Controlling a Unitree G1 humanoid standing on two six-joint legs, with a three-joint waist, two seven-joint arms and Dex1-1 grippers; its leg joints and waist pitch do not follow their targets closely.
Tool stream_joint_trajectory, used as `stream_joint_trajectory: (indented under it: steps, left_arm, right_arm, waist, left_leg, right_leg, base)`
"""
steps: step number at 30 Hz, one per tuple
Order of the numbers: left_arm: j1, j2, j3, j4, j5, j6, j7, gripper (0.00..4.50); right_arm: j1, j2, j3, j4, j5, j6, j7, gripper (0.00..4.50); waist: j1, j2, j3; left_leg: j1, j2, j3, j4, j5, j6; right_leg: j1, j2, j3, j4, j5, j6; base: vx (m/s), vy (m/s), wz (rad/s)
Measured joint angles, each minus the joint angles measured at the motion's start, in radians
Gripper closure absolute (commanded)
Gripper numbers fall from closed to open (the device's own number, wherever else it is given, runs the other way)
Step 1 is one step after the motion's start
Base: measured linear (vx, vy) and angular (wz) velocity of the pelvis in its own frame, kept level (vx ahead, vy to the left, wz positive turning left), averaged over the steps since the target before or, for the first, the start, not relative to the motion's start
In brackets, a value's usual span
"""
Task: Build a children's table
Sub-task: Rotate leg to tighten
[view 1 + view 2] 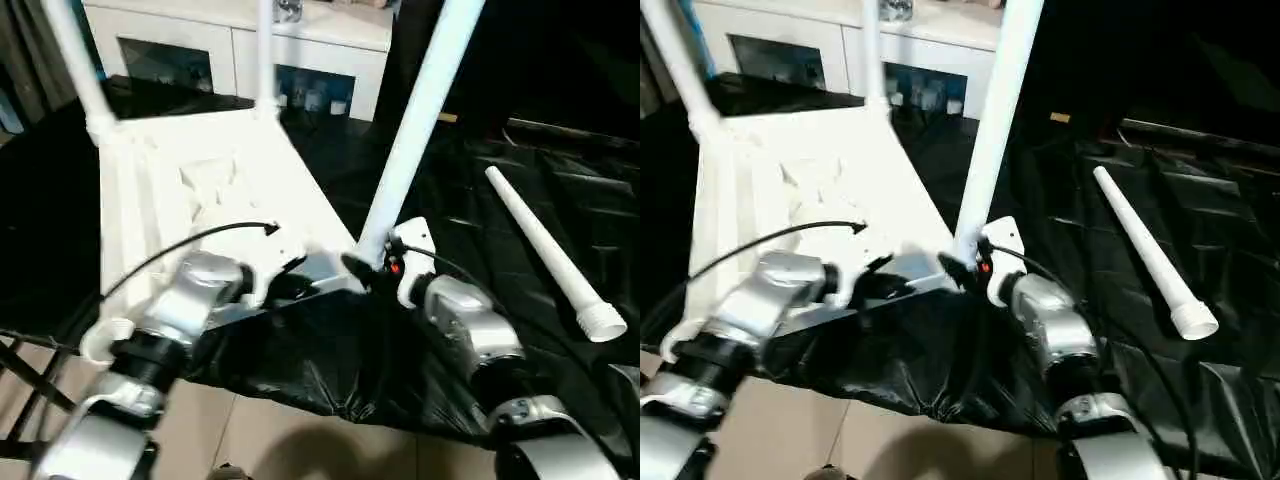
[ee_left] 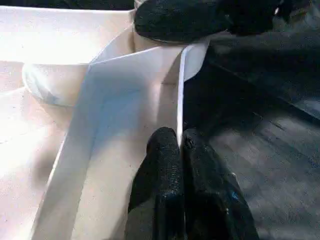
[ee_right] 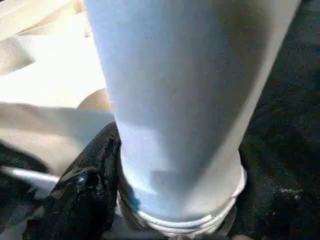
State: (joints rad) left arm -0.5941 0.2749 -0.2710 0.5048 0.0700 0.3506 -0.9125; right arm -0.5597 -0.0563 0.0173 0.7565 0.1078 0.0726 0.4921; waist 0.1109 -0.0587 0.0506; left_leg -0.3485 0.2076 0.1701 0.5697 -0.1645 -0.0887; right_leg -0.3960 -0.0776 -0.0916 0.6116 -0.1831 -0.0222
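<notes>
Pinching thin tabletop rim [image 2: 150,100]: left gripper [image 2: 181,145]; right gripper [image 1: 368,268] clasps smooth round leg [image 1: 415,125].

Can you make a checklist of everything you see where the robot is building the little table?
Surface: black sheet over the work area.
Job's things: tabletop upside down; three legs stand in sockets, near one tilted; loose leg lies on the sheet.
Clutter: nothing seen.
Grippers: left gripper shut on the tabletop's rim; right gripper around the near leg's base, jaws apart.
Cables: black cables along both forearms.
Surroundings: white cabinet behind; pale floor in front.
</notes>
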Motion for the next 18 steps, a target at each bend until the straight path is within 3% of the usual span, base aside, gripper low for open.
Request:
stream_joint_trajectory:
  steps: [3,5,8,10,13,18]
  left_arm:
    - [0.000,-0.014,-0.001,0.002,0.007,0.001,0.025,4.50]
    - [0.000,-0.016,0.000,0.002,0.007,0.003,0.033,4.50]
    - [0.000,-0.017,0.000,0.001,0.007,0.002,0.033,4.50]
    - [0.000,-0.012,-0.001,-0.001,0.007,-0.003,0.019,4.50]
    - [0.002,0.001,-0.002,-0.009,0.006,-0.010,-0.006,4.50]
    - [0.049,0.107,-0.010,-0.071,-0.034,-0.089,-0.183,4.50]
  right_arm:
    - [-0.006,0.014,-0.008,0.018,-0.017,-0.025,-0.041,1.76]
    - [-0.018,0.019,-0.013,0.039,-0.020,-0.037,-0.046,1.06]
    - [-0.022,0.020,-0.015,0.043,-0.019,-0.044,-0.034,0.94]
    - [-0.021,0.005,-0.012,0.043,-0.019,-0.049,0.006,0.58]
    - [-0.012,-0.012,-0.001,0.029,-0.019,-0.055,0.070,0.58]
    - [0.057,-0.154,0.095,-0.097,0.006,-0.051,0.397,0.58]
  waist:
    - [0.000,0.002,-0.002]
    - [-0.001,0.003,-0.002]
    - [-0.001,0.004,-0.002]
    - [-0.001,0.004,-0.002]
    - [-0.001,0.005,-0.002]
    - [0.002,0.006,-0.001]
  left_leg:
    - [0.000,0.000,0.000,0.000,0.000,0.000]
    - [0.000,0.000,0.000,0.000,0.000,0.000]
    - [0.000,0.000,0.000,0.000,0.000,0.000]
    - [-0.001,0.000,0.000,0.000,0.000,0.000]
    - [-0.001,0.000,0.000,-0.001,0.000,0.000]
    - [-0.004,0.000,0.001,-0.004,0.000,0.001]
  right_leg:
    - [0.000,0.000,0.000,0.000,0.000,0.000]
    - [0.000,0.000,0.000,0.000,0.000,0.000]
    - [0.000,0.000,0.000,0.000,0.000,0.000]
    - [-0.001,0.000,0.000,-0.001,0.000,0.000]
    - [-0.002,0.000,0.000,0.000,0.000,0.000]
    - [-0.005,0.000,0.000,-0.001,-0.001,-0.003]
  base:
    - [0.000,0.000,0.00]
    - [0.000,0.000,0.00]
    - [0.000,0.000,0.00]
    - [0.000,0.000,0.00]
    - [0.000,0.000,0.00]
    - [0.000,0.000,0.00]
